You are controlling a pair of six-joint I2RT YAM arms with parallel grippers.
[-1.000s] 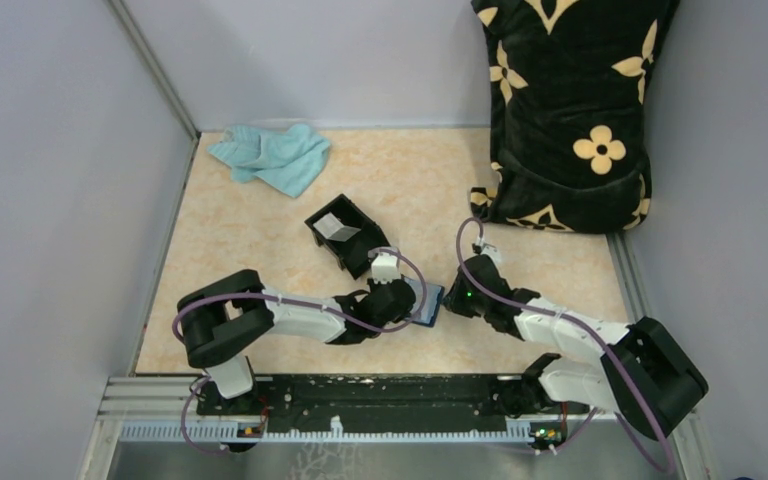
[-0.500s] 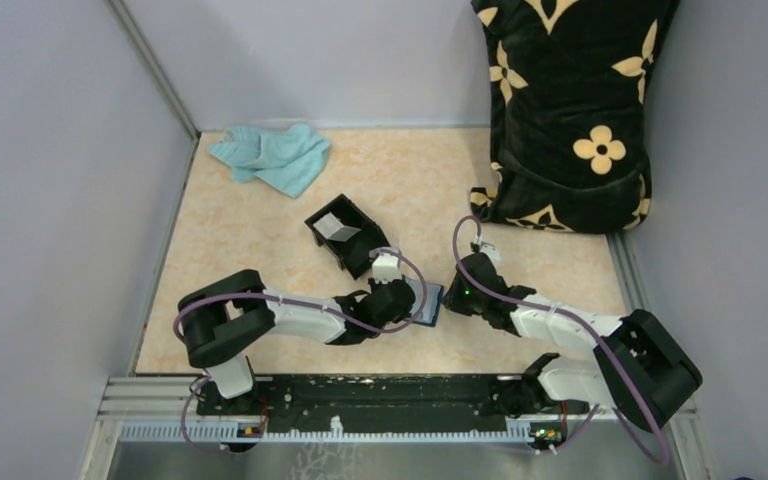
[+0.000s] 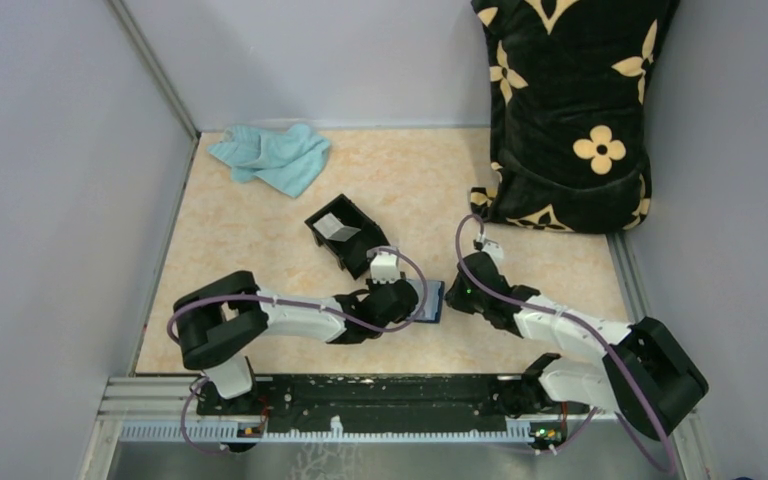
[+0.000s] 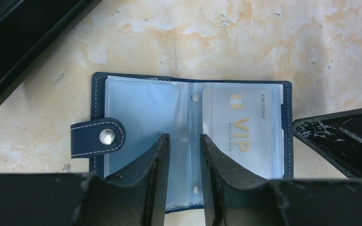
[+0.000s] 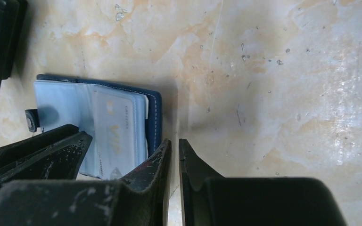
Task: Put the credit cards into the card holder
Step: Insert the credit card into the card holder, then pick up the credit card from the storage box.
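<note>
Card holder: the navy card holder (image 4: 146, 106) lies open and flat on the desk (image 3: 260, 250), towards the middle of the near edge, between the two arms; its clear sleeves face up
Cards: one pale credit card (image 4: 242, 127) marked VIP sits inside the right-hand sleeve; another pale card (image 3: 337, 228) leans in the black box (image 3: 352, 250) just behind the holder; no orange card can be made out
Handling: the holder looks light and floppy, likely to slide on the smooth desk or fold shut if nudged; the sleeves look thin, slick and soft; the cards look stiff, thin and hard to lift off a flat surface
Where to hold: probably pin the stitched outer edge or the snap tab (image 4: 99, 137); take a card by a short edge
Left jaws: the left gripper (image 4: 185, 137) hangs over the centre fold with jaws parted a little, nothing between them; one jaw is above each sleeve; contact cannot be told
Right jaws: the right gripper (image 5: 175, 142) has jaws drawn almost together on nothing, tips just beside the holder's right edge
Elsewhere: a teal cloth (image 3: 272, 157) lies at the far left corner
</note>
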